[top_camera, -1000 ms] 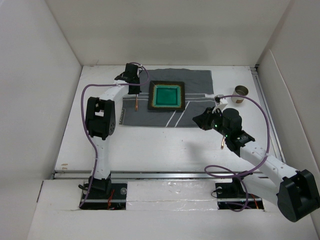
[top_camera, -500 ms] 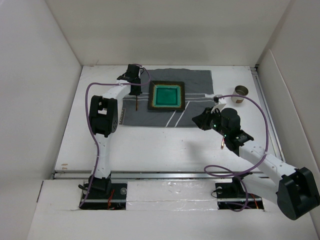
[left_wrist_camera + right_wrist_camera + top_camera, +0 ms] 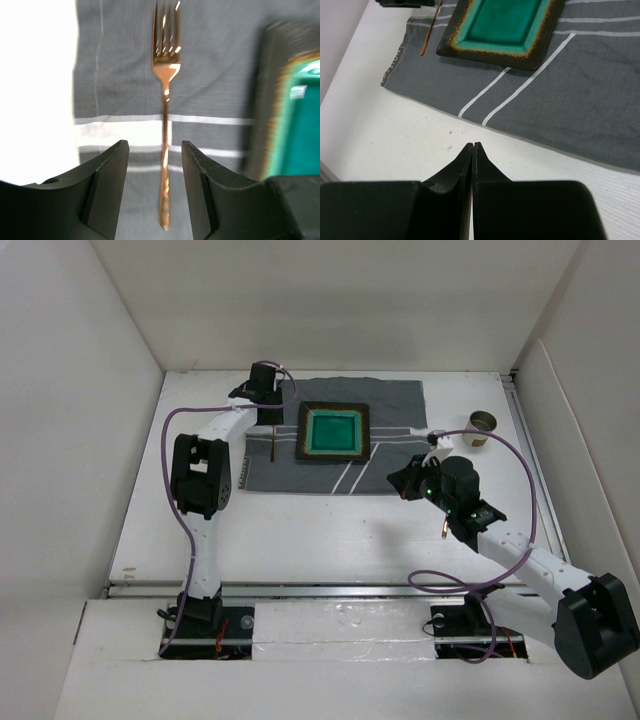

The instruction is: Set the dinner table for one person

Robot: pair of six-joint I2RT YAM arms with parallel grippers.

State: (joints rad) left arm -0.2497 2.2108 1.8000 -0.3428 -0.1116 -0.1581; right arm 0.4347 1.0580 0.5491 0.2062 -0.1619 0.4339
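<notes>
Your left gripper [image 3: 152,150] hangs with its jaws apart. The copper fork [image 3: 166,70] lies between them, and as far as I can tell neither finger touches the handle. The fork rests flat on the grey striped mat [image 3: 220,75], tines pointing away from the fingers. It lies just beside the dark rim of the green plate [image 3: 265,100] and roughly parallel to it (a fair place setting).

I judge the step in hand to be the let-go, so lift straight up. Any sideways drift would let a finger catch the handle and skew the fork.

Your right gripper [image 3: 473,146] is pressed closed with nothing visible between its fingers, over bare tabletop just off the mat's near edge. Another copper utensil [image 3: 443,527] shows beside that arm, partly hidden. A small cup [image 3: 482,426] stands well off to the right.

The dinner table [image 3: 35,75] is the white surface under all of it, showing bare around the mat.
</notes>
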